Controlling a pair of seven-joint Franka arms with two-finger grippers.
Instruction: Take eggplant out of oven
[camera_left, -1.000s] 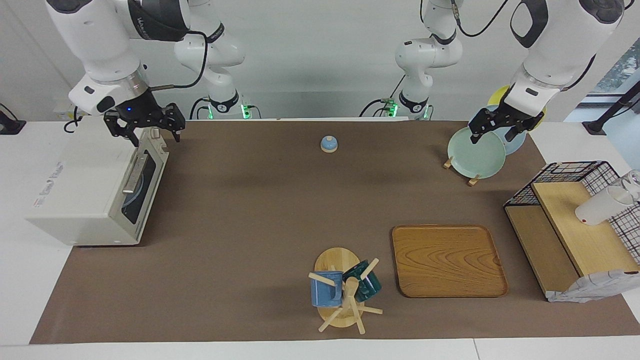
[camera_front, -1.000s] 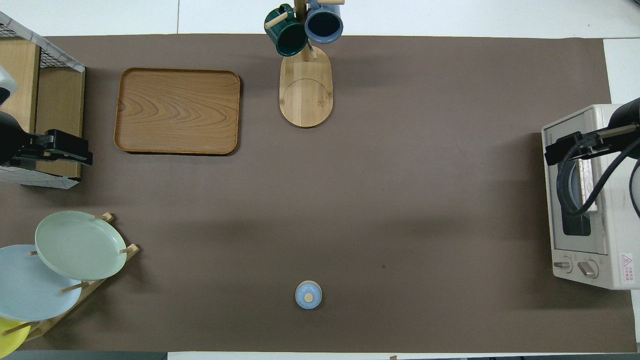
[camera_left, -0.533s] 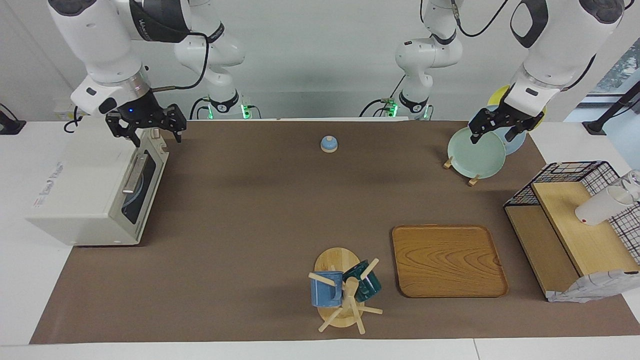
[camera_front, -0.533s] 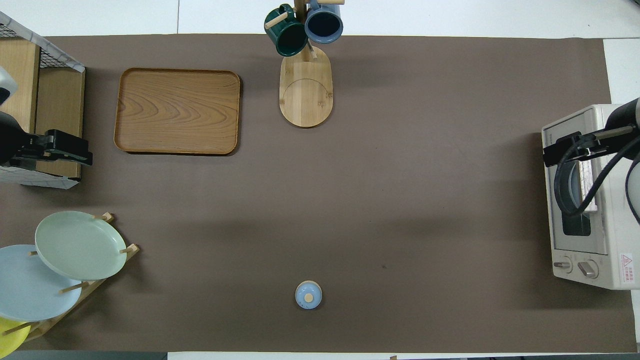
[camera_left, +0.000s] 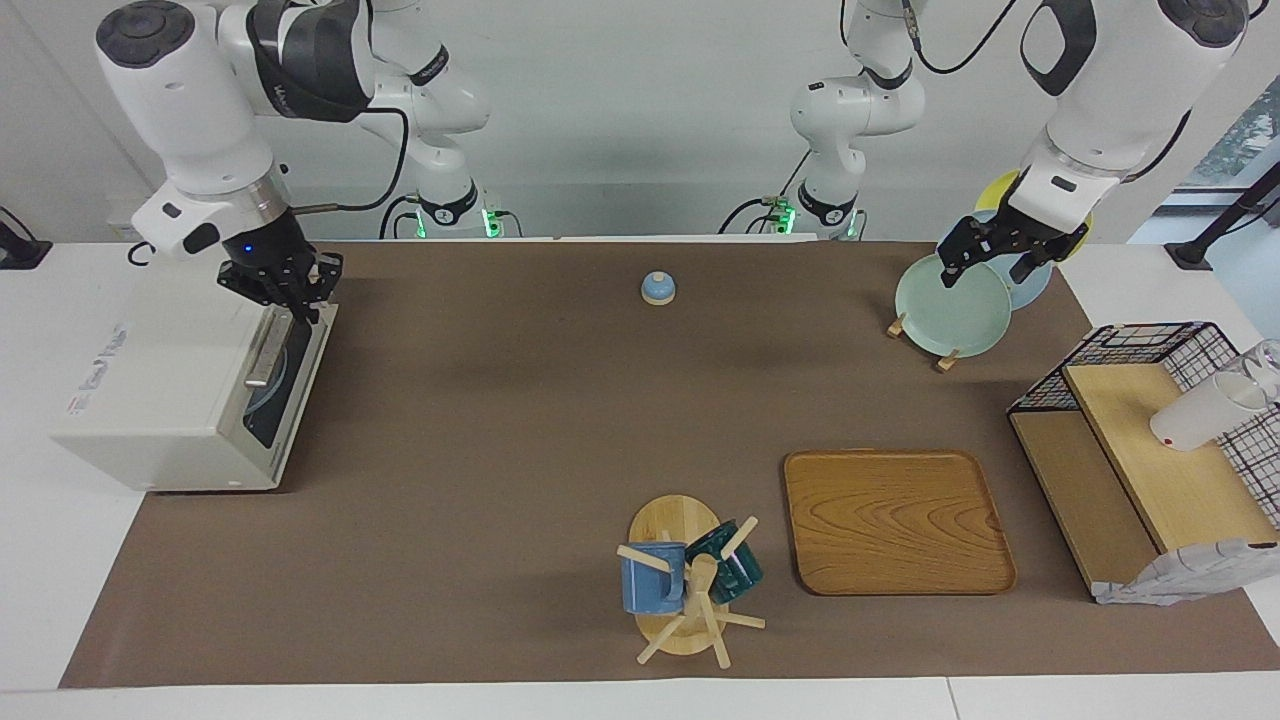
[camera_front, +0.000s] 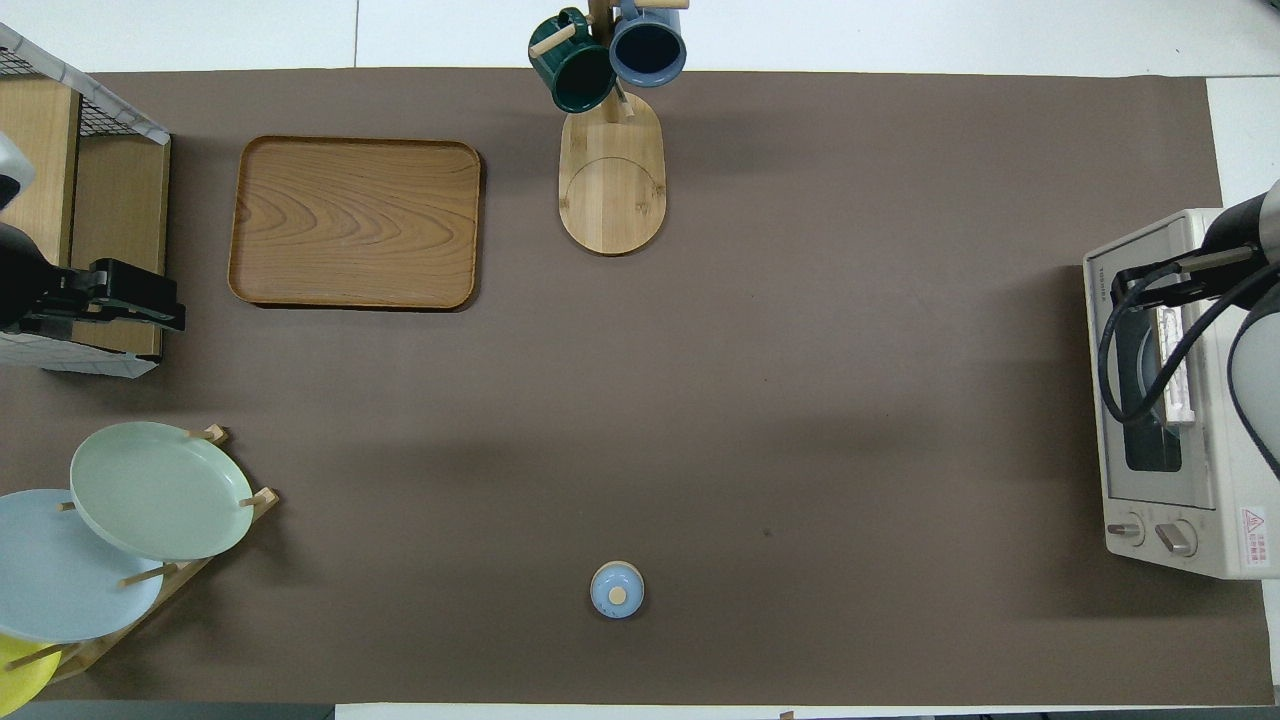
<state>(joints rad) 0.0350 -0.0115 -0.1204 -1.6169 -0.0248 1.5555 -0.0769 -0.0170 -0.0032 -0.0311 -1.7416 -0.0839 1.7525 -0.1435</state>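
Facing view: one cream toaster oven (camera_left: 190, 395) stands at the right arm's end of the bench (camera_left: 500, 400), its glass door shut; the eggplant cannot be seen, so whether it lies inside cannot be told. The right tool (camera_left: 290, 300) is down at the top of the oven door, fingers together, seemingly on the bar handle (camera_left: 268, 348), though the contact itself is hard to make out. The left tool (camera_left: 990, 265) hangs near the plate rack (camera_left: 920, 345), its fingers apart and holding nothing. The rack carries three plates: green (camera_left: 950, 310), pale blue and yellow. One small blue bell (camera_left: 657, 288) sits near the robots. One wooden tray (camera_left: 895, 520) lies empty, with a mug tree (camera_left: 690, 590) beside it bearing two mugs. A wire shelf (camera_left: 1140, 440) at the left arm's end holds one white cup (camera_left: 1200, 415) lying on its side.

Overhead view: the oven (camera_front: 1180, 400) sits at the mat's edge, two knobs on its front. The tray (camera_front: 355, 222), the mug tree (camera_front: 610, 150) and the bell (camera_front: 617, 589) are well apart, leaving the middle of the brown mat (camera_front: 800, 400) open.
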